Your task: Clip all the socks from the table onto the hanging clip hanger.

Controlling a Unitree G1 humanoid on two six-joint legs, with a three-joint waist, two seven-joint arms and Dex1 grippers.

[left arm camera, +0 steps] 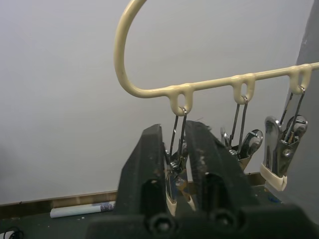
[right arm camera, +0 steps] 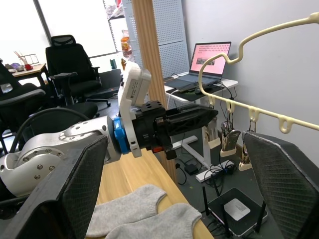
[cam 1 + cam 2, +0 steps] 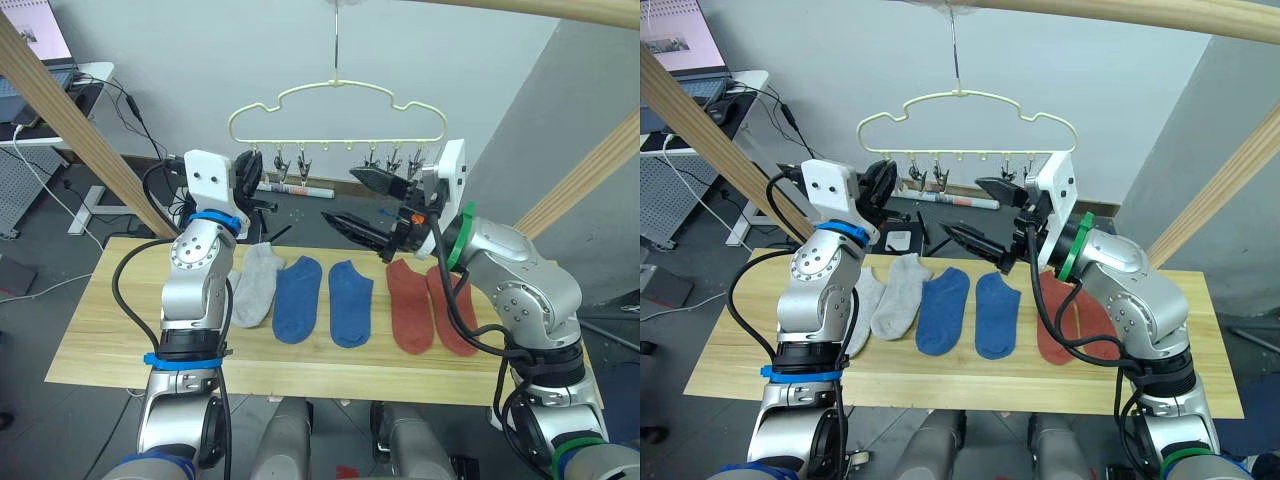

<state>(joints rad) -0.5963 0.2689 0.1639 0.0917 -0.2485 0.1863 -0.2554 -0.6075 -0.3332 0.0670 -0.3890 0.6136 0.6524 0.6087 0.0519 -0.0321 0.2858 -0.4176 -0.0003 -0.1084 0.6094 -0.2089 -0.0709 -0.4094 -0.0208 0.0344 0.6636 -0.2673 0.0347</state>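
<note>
Six socks lie side by side on the wooden surface [image 3: 110, 335], long axes running front to back: grey socks [image 3: 256, 283], blue socks [image 3: 298, 298], rust red socks [image 3: 410, 304]. Above them the pale yellow clip hanger [image 3: 336, 108] hangs level. The left gripper [image 1: 175, 164] has its jaws clamped on the endmost clip [image 1: 175, 172], seen close in the left wrist view. The right gripper [image 3: 362, 203] hovers, jaws wide apart

Socks [image 3: 302, 297] flat on table [image 3: 100, 330]; clip hanger [image 3: 337, 115] empty.

Office/lab: swivel chairs [image 2: 75, 64], laptop [image 2: 209, 62] on desk, pegboard [image 2: 167, 30], wooden test frame [image 3: 80, 135].
</note>
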